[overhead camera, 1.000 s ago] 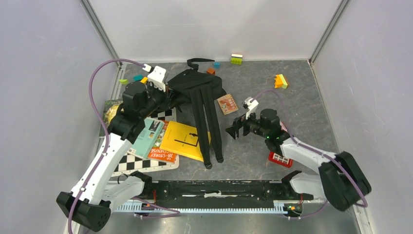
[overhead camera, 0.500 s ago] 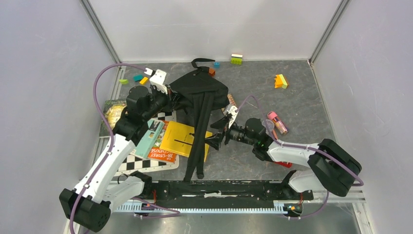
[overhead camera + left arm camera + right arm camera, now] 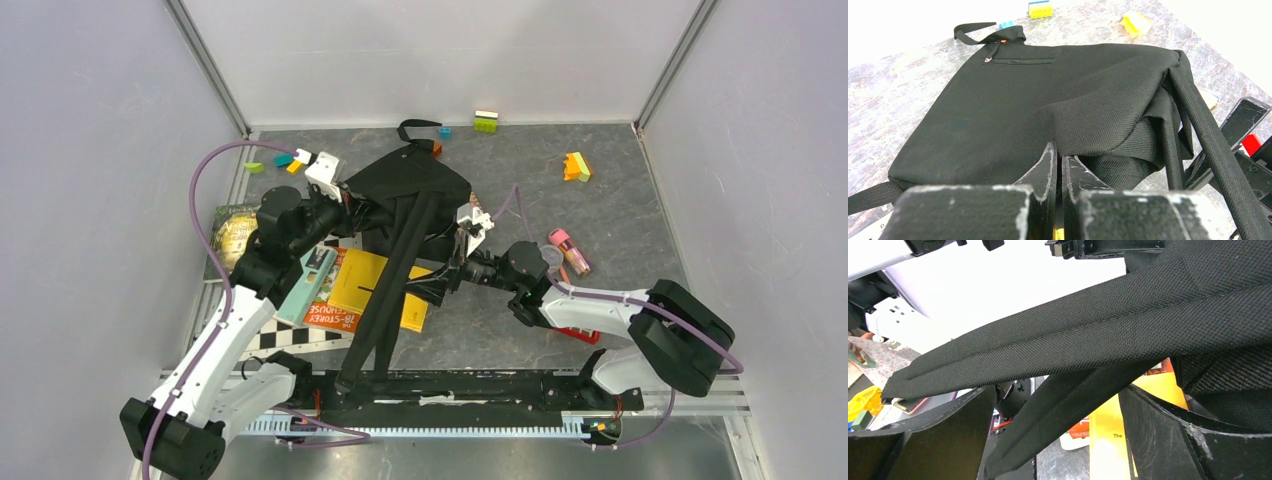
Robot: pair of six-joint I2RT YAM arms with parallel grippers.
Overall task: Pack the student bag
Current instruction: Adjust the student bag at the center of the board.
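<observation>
Your left gripper [image 3: 1057,155] is pinched tight on the hem of the student bag [image 3: 1013,105], a large black woven-fabric backpack. In the left wrist view a fold of the cloth bunches up right at the fingertips. Your right gripper [image 3: 1060,440] stands with its jaws spread wide and clasps nothing. The bag's two long black webbing shoulder straps [image 3: 1073,340] run slantwise across the gap between its fingers [image 3: 948,440], and you cannot tell from that view whether they rest on either finger. From above, the bag [image 3: 410,185] lies in the far middle of the grey marbled table [image 3: 640,200], zipped pocket up. Its top loop points to the back wall, and the left gripper [image 3: 352,212] is at its left edge. The straps [image 3: 385,300] trail diagonally toward the near edge, past the right gripper [image 3: 442,285], and their ends reach the black bar between the arm bases. Beneath the straps lies a thin yellow book [image 3: 365,280]. Just left of it are a teal oblong box [image 3: 305,285] and an orange-covered book [image 3: 330,318], on a black-and-white chequered board [image 3: 270,335]. A pink marker [image 3: 567,250] lies near the right arm, and yellow and orange blocks [image 3: 575,166] sit together toward the far right corner.
</observation>
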